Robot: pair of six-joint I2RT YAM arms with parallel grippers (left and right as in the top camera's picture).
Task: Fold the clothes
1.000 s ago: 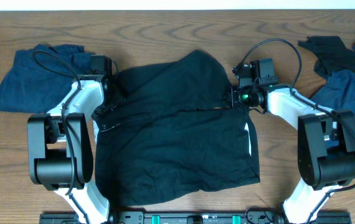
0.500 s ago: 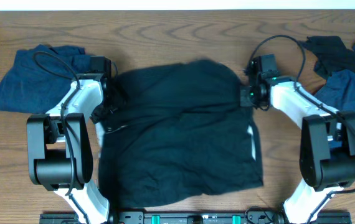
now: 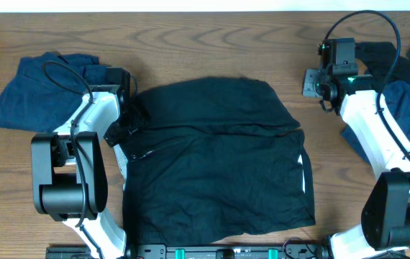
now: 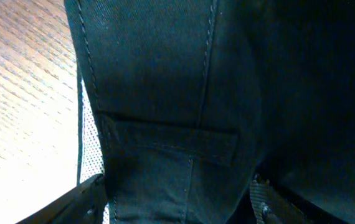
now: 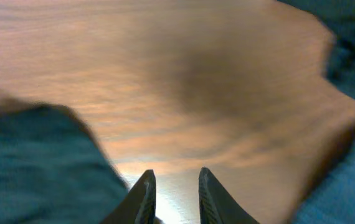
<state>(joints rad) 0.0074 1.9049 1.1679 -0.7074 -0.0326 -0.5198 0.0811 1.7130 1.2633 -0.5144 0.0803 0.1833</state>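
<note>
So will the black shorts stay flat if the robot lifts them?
Probably not: the shorts lie wrinkled and folded over, so they'd likely droop. The stitched seams look thicker, so maybe a bit stiffer there.

Robot lab or test bench, not home. Wood-grain table [image 3: 212,36] serves as work surface. Two white-and-black arms, left arm [image 3: 93,115] and right arm [image 3: 370,122], stand at near edge, black rail [image 3: 212,252] between bases. Exposed cables [image 3: 61,75] loop above wrists. Black shorts [image 3: 212,173] spread at centre; blue garments [image 3: 36,93] heaped at side. No household furnishings in view.
</note>
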